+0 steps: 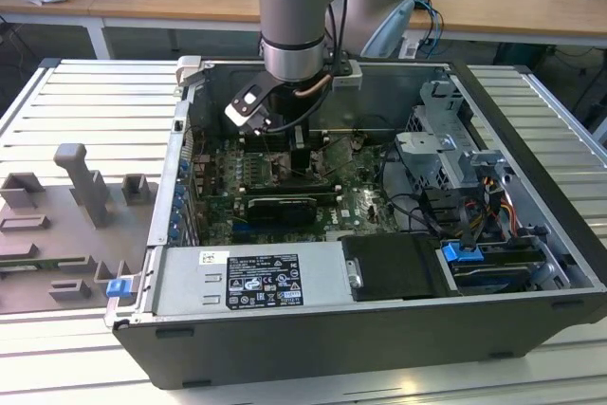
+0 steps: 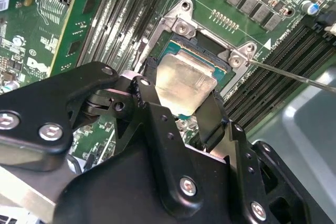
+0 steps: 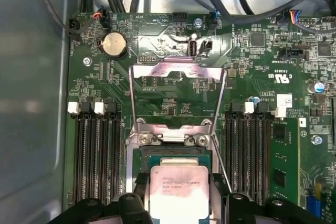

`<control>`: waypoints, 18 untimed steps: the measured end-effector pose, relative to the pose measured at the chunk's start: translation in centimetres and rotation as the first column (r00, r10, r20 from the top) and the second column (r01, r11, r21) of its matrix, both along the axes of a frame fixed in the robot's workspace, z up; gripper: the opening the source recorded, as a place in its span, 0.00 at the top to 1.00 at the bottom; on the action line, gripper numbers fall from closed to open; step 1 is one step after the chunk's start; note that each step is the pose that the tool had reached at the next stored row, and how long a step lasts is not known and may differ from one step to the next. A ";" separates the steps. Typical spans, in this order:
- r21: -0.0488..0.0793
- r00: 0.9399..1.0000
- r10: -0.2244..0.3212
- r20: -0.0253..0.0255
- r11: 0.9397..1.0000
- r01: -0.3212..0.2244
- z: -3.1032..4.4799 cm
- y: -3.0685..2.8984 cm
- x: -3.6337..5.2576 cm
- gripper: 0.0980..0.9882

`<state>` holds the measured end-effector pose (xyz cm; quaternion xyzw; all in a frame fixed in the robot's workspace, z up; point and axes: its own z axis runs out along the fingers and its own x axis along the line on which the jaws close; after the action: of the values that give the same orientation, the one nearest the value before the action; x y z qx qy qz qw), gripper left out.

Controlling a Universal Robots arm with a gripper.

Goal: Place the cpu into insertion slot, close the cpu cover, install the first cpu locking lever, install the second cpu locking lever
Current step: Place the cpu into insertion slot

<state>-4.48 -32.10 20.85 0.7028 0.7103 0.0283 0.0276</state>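
Gripper tight on cpu above insertion slot

One cpu here, one slot, one cover: a single of each. One gripper, two fingers. On the board, one round coin cell. White memory latches: one, two, three, four, a pair either side of the slot. Out in the exterior view, one arm, one open case, and two blue clips.
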 end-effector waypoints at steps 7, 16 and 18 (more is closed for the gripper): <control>0.000 1.000 -0.004 0.000 1.000 0.004 -0.51 0.05 0.03 0.50; 0.000 1.000 -0.006 0.000 1.000 0.006 -0.82 0.06 0.03 0.50; 0.000 1.000 -0.006 0.000 1.000 0.006 -0.82 0.06 0.03 0.49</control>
<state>-4.45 -32.05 20.03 0.7050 0.7081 0.0282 0.0277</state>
